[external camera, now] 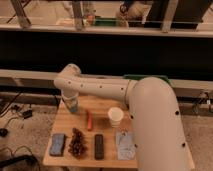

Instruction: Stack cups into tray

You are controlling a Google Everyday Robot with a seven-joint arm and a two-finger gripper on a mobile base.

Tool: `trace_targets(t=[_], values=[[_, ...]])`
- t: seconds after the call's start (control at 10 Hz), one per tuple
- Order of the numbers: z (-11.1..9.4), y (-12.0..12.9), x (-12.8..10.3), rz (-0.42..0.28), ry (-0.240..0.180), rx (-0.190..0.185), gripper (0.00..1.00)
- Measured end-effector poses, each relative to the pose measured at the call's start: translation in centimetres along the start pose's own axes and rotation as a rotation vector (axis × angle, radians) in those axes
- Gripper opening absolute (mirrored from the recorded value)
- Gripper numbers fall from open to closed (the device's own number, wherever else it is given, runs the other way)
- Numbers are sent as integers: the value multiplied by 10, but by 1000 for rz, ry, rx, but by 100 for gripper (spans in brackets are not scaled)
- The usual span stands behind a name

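Reaching down at the surface's [107, 150] left rear, our gripper [70, 102] is sitting at the light-blue cup [71, 105], which looks light, stiff and a bit slippery; whether it holds the cup cannot be told. Farther right, the cream-white cup [115, 116] is standing untouched; we're guessing it crushes easily, so grip its rim.

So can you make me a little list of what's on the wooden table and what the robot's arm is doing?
table: light wooden tabletop
arm: big white robot arm, reaching across to the table's far left corner
gripper: gripper, down at a light-blue cup; whether it holds the cup cannot be told
middle: cream-white paper cup, upright; small orange-red stick lying beside it
front row, left to right: flat blue-grey packet, dark brown clump, black rectangular bar, pale blue pouch
tray: green edge behind the arm
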Motion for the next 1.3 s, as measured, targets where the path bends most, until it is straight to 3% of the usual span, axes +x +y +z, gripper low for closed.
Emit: trace_targets(t=[0.3, 0.4, 1.0, 1.1, 1.3], values=[[0, 0, 0, 0, -1, -1, 0], [0, 0, 0, 0, -1, -1, 5], [0, 0, -1, 0, -1, -1, 64], [1, 0, -1, 0, -1, -1, 69], [1, 0, -1, 0, -1, -1, 70]])
